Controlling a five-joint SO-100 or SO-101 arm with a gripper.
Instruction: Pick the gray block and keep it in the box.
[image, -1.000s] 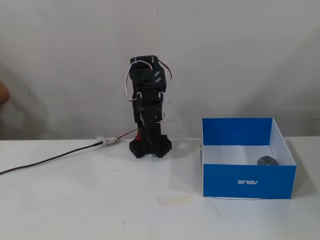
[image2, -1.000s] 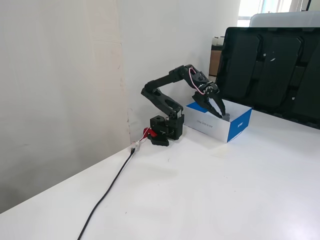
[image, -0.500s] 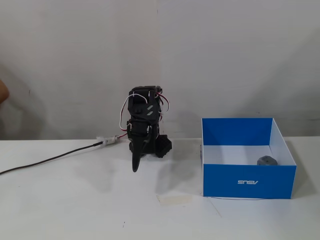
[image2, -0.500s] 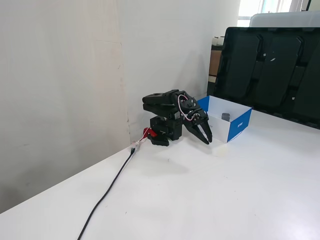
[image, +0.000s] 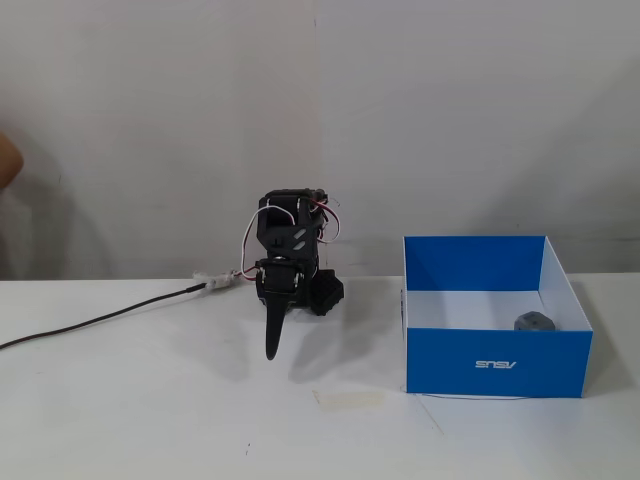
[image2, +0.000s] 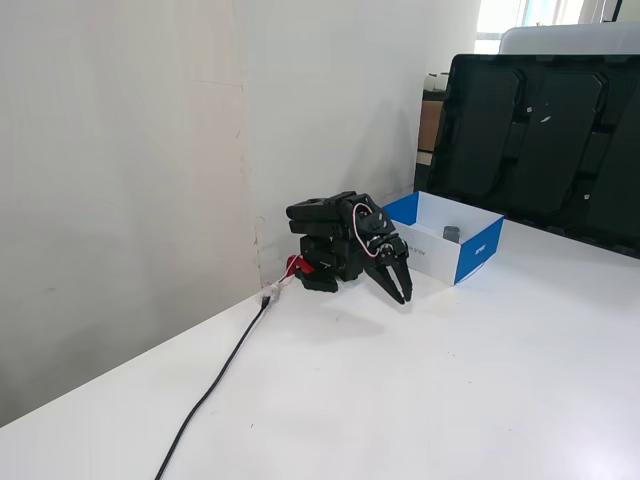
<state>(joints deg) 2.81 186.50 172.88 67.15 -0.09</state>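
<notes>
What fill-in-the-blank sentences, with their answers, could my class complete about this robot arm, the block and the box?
1. The small gray plastic block lies ____ the blue cardboard box.
2. The box's inner walls are ____.
3. The black two-finger gripper holds ____.
4. In a fixed view, a black ____ runs across the white table to the arm's base.

Answers: inside; blue and white; nothing; cable

Bare table (image: 150, 420) lies open before the box (image: 495, 362); its blue and white walls ring the white floor.
</notes>
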